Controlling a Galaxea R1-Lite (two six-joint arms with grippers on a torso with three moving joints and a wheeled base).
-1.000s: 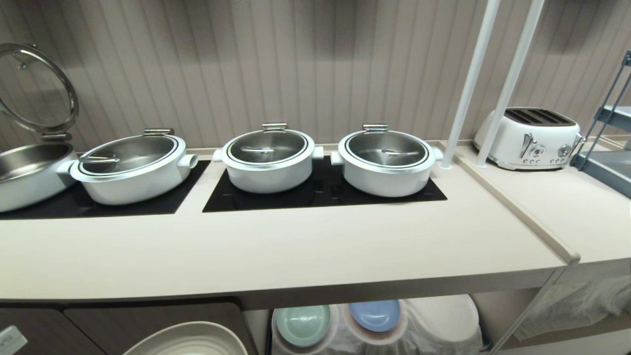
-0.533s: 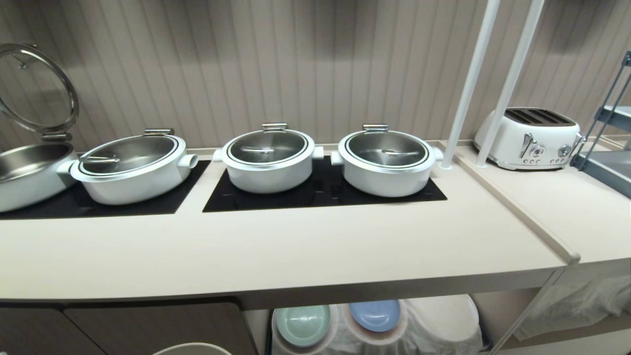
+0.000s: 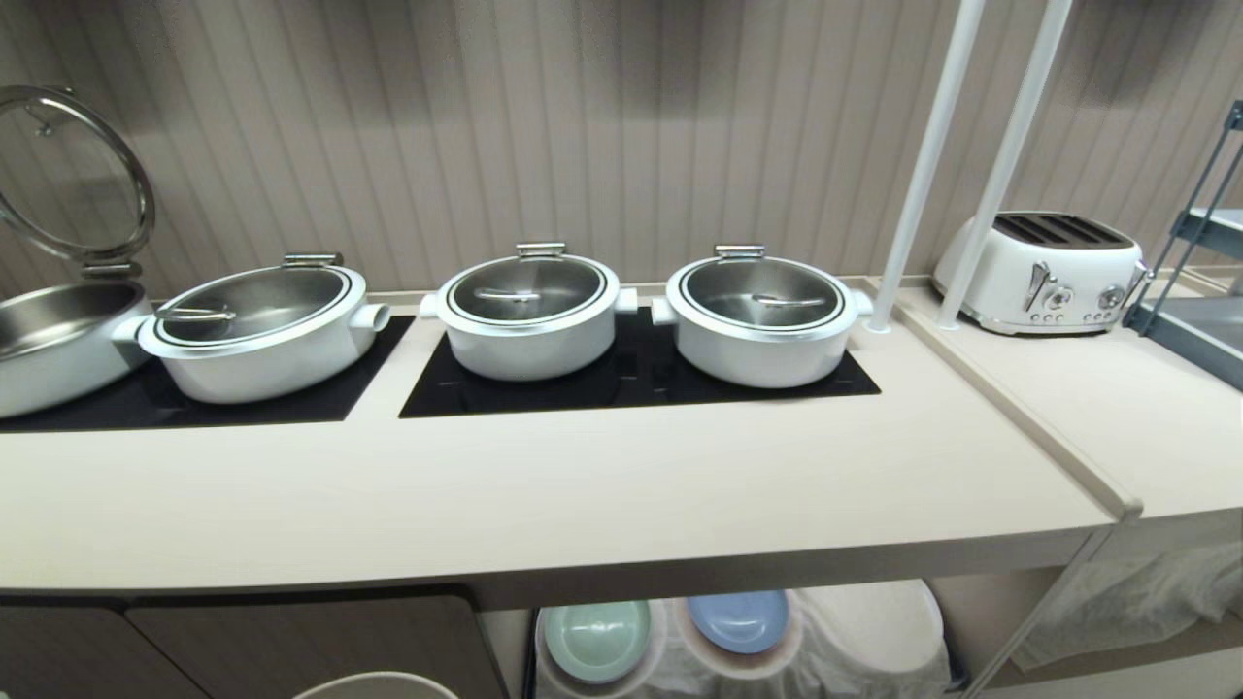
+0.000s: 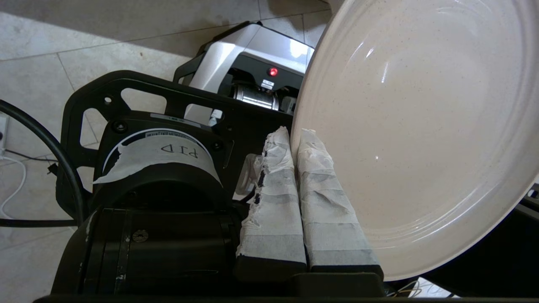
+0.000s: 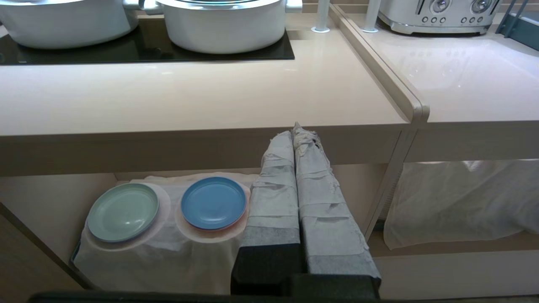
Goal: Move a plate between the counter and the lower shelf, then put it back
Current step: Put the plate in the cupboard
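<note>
My left gripper (image 4: 293,134) is shut on the rim of the cream plate (image 4: 421,126), one taped finger on each face. It holds the plate on a tilt over the floor and my own base. In the head view only a sliver of the plate's rim (image 3: 379,684) shows at the bottom edge, below the counter's (image 3: 583,495) front edge. The lower shelf (image 5: 50,193) is open under the counter. My right gripper (image 5: 297,130) is shut on nothing and hangs parked in front of the counter edge.
A mint-green plate (image 5: 123,211) and a blue plate (image 5: 213,203) lie on white cloth (image 5: 168,252) in the shelf. Three lidded white pots (image 3: 529,311) and one open one stand on black cooktops. A toaster (image 3: 1044,272), two white poles and a grey rack are at the right.
The plate's rim has sunk toward the bottom edge of the head view, so less of it shows now. The right arm and the scene have not moved.
</note>
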